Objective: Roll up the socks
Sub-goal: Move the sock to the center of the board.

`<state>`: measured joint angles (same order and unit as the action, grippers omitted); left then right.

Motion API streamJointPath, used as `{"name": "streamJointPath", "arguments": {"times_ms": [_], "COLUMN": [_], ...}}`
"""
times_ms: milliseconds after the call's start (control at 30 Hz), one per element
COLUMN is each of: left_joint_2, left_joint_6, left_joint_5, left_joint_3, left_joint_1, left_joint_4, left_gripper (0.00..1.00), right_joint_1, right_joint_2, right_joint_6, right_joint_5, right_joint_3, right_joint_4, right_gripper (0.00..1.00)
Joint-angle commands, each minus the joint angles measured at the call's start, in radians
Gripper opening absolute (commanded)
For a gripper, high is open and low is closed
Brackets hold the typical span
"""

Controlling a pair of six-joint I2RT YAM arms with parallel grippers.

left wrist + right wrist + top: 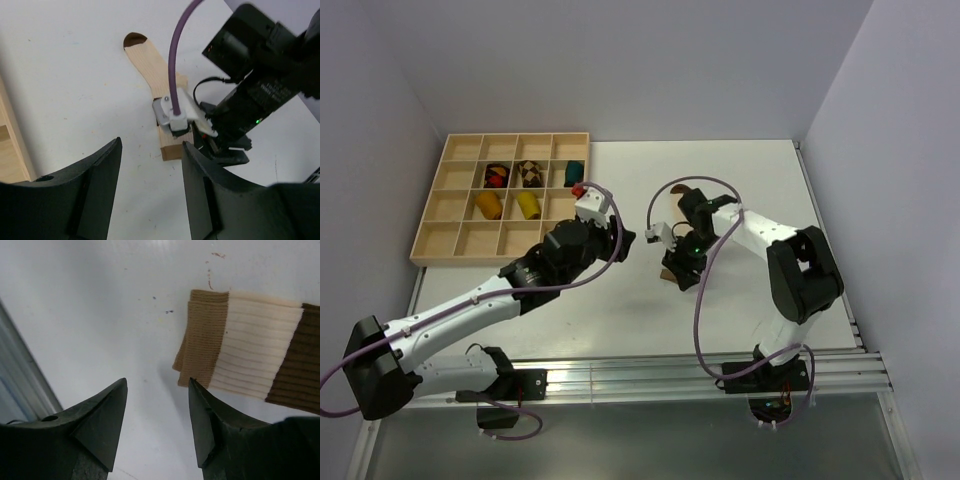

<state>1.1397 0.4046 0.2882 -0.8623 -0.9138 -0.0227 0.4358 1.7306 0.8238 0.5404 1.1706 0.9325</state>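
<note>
A cream sock (672, 203) with brown bands and a dark brown toe lies flat on the white table. It also shows in the left wrist view (150, 65) and the right wrist view (250, 355). My right gripper (682, 272) is open and empty just above the sock's tan cuff end (200, 335), its jaws (157, 385) over bare table beside it. My left gripper (622, 244) is open and empty to the left of the sock, its jaws (151, 145) facing the cuff. A mustard-orange sock (487, 205) and a yellow sock (528, 205) sit bundled in the tray.
A wooden tray (460, 240) with several compartments stands at the back left. It also holds a red-and-dark bundle (496, 177), a brown-checkered bundle (528, 173) and a teal bundle (574, 172). Grey walls close in the table at the left, back and right.
</note>
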Motion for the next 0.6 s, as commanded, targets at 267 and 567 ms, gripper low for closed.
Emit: {"name": "streamJointPath", "arguments": {"times_ms": [267,567], "left_joint_2": [-0.090,-0.116], "left_joint_6": [-0.056,-0.082], "left_joint_5": [0.046,0.058], "left_joint_3": [-0.089,-0.125], "left_joint_1": [-0.002,-0.002], "left_joint_4": [-0.069,-0.037], "left_gripper": [0.57,0.59], "right_joint_1": [0.070,0.118], "right_joint_2": [-0.057,-0.111], "right_joint_6": [-0.222,-0.249], "right_joint_5": [-0.333,-0.425], "right_joint_3": [-0.135,-0.170], "right_joint_4": [-0.411,-0.459], "right_gripper": [0.64,0.65]}}
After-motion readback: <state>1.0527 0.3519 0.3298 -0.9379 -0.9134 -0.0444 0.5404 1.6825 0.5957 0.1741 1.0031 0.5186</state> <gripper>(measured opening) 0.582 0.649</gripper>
